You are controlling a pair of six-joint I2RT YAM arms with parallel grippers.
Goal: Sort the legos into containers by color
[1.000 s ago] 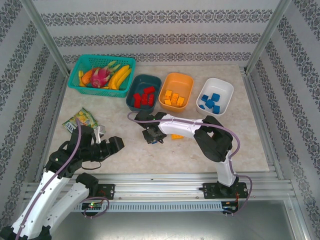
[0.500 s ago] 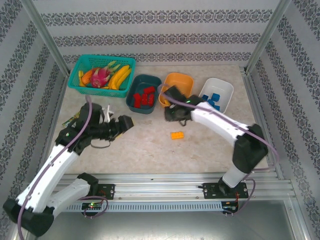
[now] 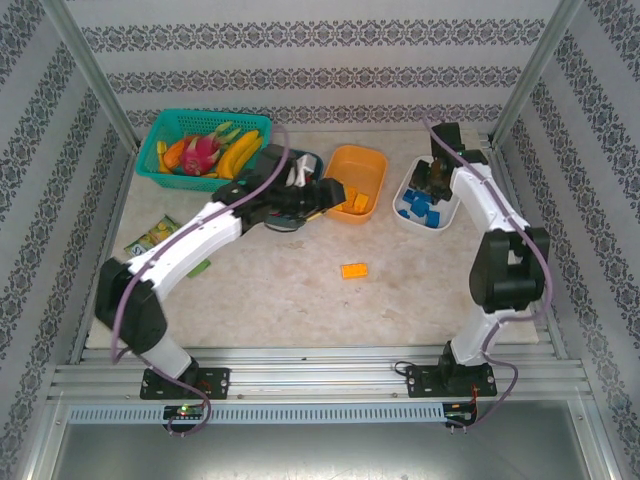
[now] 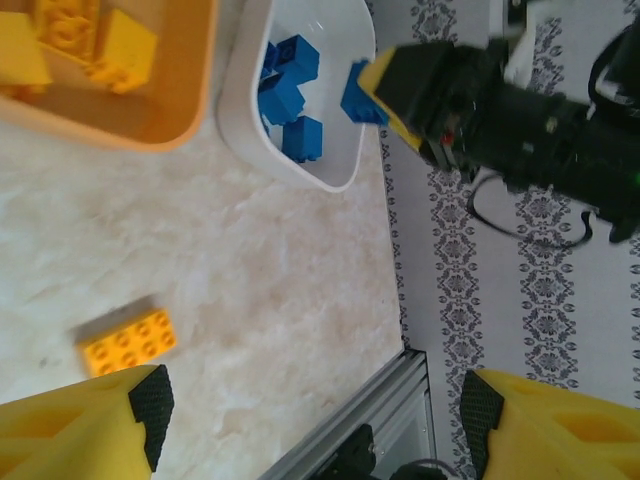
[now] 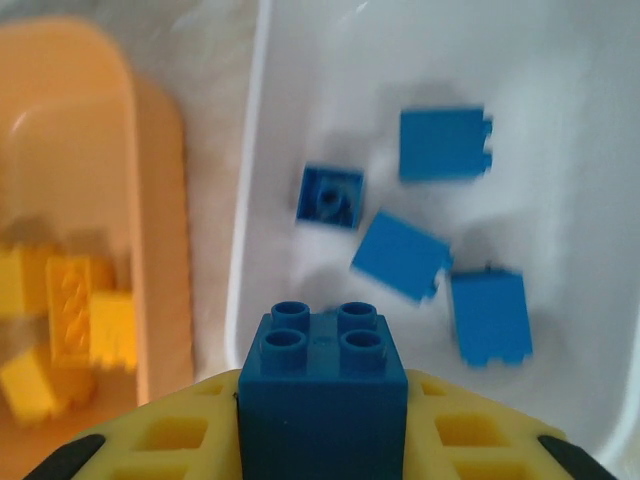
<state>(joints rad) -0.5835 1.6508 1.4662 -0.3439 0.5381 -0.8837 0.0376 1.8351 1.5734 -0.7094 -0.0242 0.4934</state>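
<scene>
**Right tool gripping a blue brick over the white tub; left tool open**

Status for you:

- Right tool (image 5: 322,425): clamped on one blue brick (image 5: 322,385), studs facing the wrist camera. It hangs above the white tub (image 5: 250,200), near that tub's left wall. In the top view you see the right tool (image 3: 432,180) over the white tub (image 3: 403,192), by the table's far right corner.
- Five loose blue bricks (image 5: 400,255) lie on the white tub's floor, apart from each other. The held brick touches none of them.
- Left tool (image 4: 315,410): jaws wide apart, nothing between the black pads (image 4: 150,400). In the top view the left tool (image 3: 320,195) sits over the right rim of the dark teal tub (image 3: 308,160), just beside the orange tub (image 3: 360,150). The arm covers the teal tub's contents, so I can't tell what's in it.
- Orange tub: yellow bricks (image 3: 350,200) inside, bunched at its near end. It stands between the teal and white tubs along the far edge.
- One orange-yellow brick (image 3: 353,270) lies flat on the bare table (image 3: 250,290), mid-table, well apart from all three tubs. You also get it in the left wrist view (image 4: 125,340), studs up.
- Fruit basket (image 3: 165,122) is in the far left corner; a packet (image 3: 160,238) lies by the left edge.
</scene>
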